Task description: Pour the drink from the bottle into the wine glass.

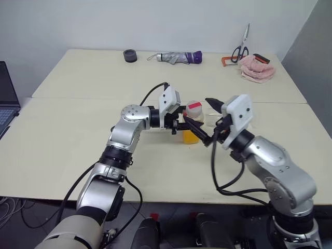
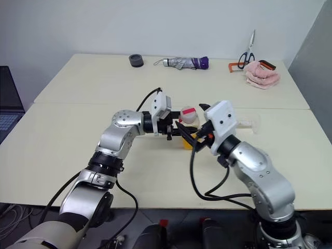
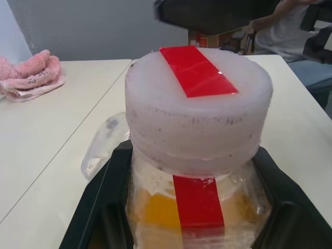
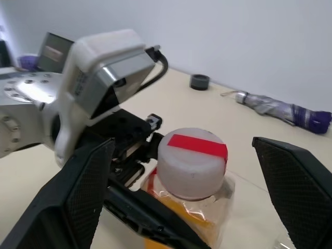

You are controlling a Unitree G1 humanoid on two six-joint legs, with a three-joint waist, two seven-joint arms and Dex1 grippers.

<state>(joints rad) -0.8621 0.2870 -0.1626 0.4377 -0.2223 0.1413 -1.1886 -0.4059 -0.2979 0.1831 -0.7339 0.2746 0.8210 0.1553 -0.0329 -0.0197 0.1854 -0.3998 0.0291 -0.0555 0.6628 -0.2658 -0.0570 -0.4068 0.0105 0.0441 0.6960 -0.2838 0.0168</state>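
Note:
The bottle (image 1: pixel 193 120) is held up off the table, its white cap (image 3: pixel 197 114) crossed by a red stripe. The orange drink (image 3: pixel 155 212) fills its lower part. My left gripper (image 1: pixel 184 125) comes in level from the left and is shut on the bottle's body below the cap. My right gripper (image 4: pixel 192 197) is open; in the right wrist view its fingers (image 4: pixel 83 192) stand wide on either side of the cap, clear of it. The clear wine glass (image 2: pixel 248 123) is on the table just right of and behind the bottle, partly hidden by my right hand, and seems to lie on its side.
Along the table's far edge are a black ring (image 1: pixel 129 55), a folded umbrella (image 1: pixel 179 57), scissors (image 1: pixel 241 49) and a pink cloth (image 1: pixel 257 70). A laptop (image 1: pixel 6 104) sits at the far left. A seated person (image 3: pixel 290 31) is beyond the table.

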